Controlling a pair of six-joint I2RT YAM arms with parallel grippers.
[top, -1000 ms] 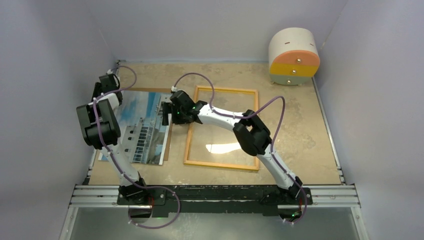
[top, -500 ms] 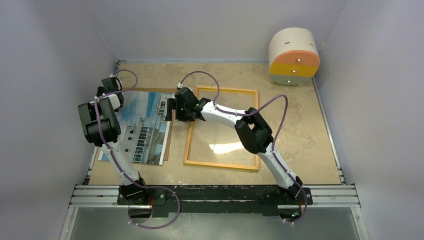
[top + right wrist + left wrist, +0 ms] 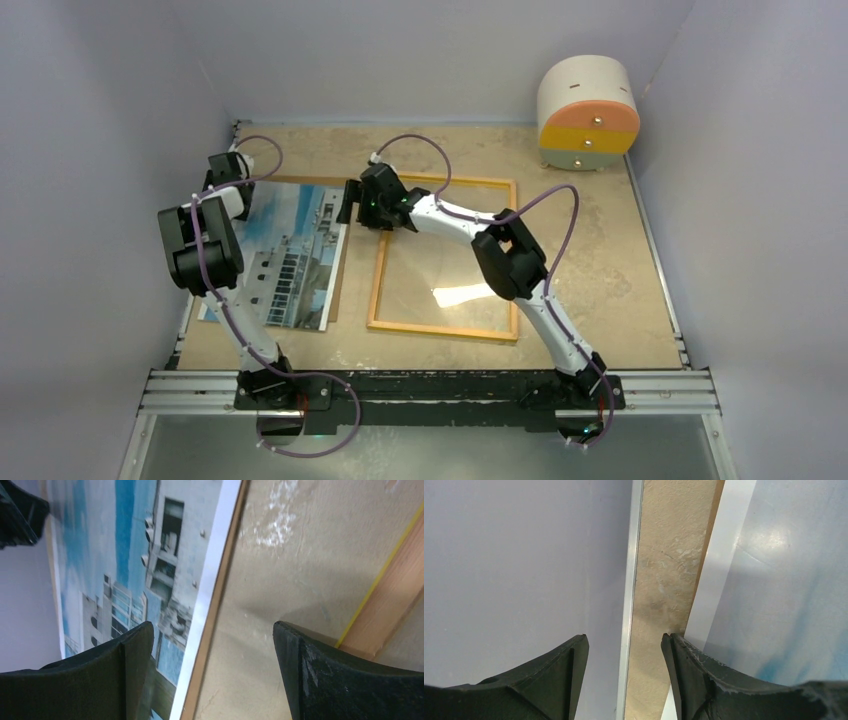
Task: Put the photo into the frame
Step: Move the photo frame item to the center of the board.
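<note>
The photo (image 3: 285, 255), a glossy print of a white building and blue sky, lies flat at the left on a brown backing board. To its right, the frame (image 3: 378, 270) lies wood side up with its clear pane. My left gripper (image 3: 624, 645) is open at the photo's left edge by the wall (image 3: 220, 172). One finger (image 3: 684, 675) is over the white margin of the photo (image 3: 784, 580). My right gripper (image 3: 212, 630) is open and empty (image 3: 352, 205), straddling the right edge of the photo (image 3: 150, 540) near its far corner. The frame (image 3: 395, 595) lies just beyond its other finger.
The brown backing board (image 3: 337, 290) pokes out under the photo's right side (image 3: 220, 605). A round white drawer unit (image 3: 588, 112) with orange and yellow drawers stands at the far right. The left wall (image 3: 524, 555) and its metal rail (image 3: 630, 580) are close beside my left gripper.
My right gripper has moved away from me along the photo's right edge toward its far corner. My left gripper has shifted slightly to the right and down and its fingers have spread a little.
</note>
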